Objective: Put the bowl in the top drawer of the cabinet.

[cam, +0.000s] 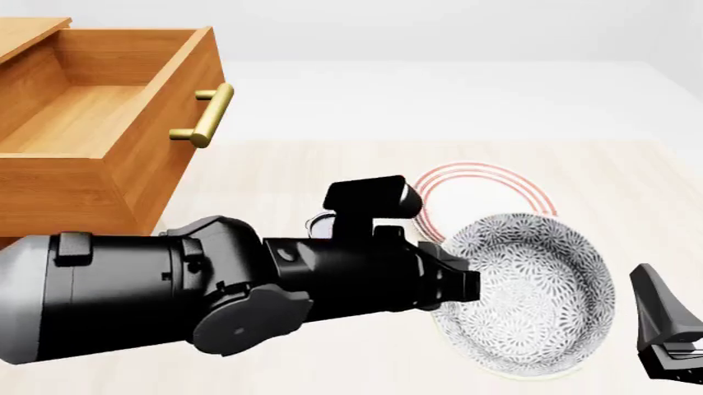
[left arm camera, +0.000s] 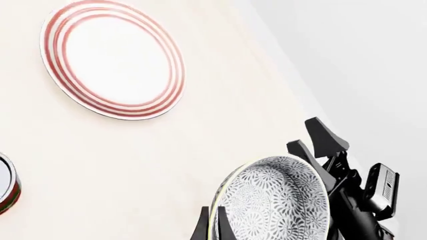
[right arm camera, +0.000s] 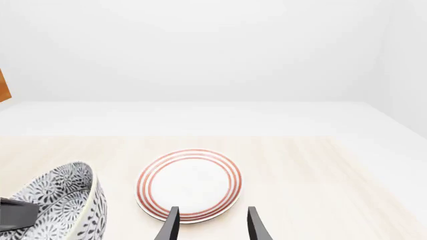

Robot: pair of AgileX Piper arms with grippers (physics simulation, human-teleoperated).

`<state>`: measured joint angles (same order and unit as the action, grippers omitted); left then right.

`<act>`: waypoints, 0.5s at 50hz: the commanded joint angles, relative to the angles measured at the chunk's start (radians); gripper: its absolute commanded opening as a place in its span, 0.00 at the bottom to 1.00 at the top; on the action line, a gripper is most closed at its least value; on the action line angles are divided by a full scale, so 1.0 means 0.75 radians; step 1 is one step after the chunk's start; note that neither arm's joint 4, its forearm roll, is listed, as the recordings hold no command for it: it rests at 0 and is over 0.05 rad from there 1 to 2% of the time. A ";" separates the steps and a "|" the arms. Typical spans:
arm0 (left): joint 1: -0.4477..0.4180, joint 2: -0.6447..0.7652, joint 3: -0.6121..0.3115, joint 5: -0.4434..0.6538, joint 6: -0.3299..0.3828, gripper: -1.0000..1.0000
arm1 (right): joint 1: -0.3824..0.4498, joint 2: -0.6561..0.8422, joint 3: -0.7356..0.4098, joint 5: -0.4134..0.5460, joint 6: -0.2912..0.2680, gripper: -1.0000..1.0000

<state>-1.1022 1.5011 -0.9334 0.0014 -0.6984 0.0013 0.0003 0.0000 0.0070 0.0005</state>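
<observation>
**Bowl clamped by left gripper, off the table, drawer open**

Cabinet [cam: 66,177]: far left in the front view, light-brown wood. Drawer [cam: 104,107] is pulled out, inside bare as far as visible, brass bar handle [cam: 204,115] on its front.

Table [cam: 615,197]: pale wood-grain top.

Left arm [cam: 209,284]: crosses the front view from the left, big black body, reaching toward the bowl.

Bowl [cam: 528,288]: tilted, mouth facing the front camera, well right of the drawer and nearer the camera, not in it. Speckled grey-white in and out. In the right wrist view it sits raised and tipped beside the plate.

Plate [cam: 483,185]: flat on the table, red rings, just behind the bowl in the front view, partly hidden by it.

Left gripper [left arm camera: 212,227]: fingers pinch the bowl's rim, one each side of the wall.

Right gripper [right arm camera: 211,225]: fingers apart, nothing between them, hanging clear of the plate, right of the bowl.

Small round red-rimmed thing [left arm camera: 5,184] at the left wrist view's edge; can't identify.
</observation>
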 commanded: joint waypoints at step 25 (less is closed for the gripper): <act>0.135 -0.197 -0.130 0.245 0.120 0.00 | 0.000 0.000 0.000 0.000 0.000 1.00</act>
<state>-1.0356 1.3909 -0.9956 0.1336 -0.6397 0.0013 0.0003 0.0000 0.0070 0.0005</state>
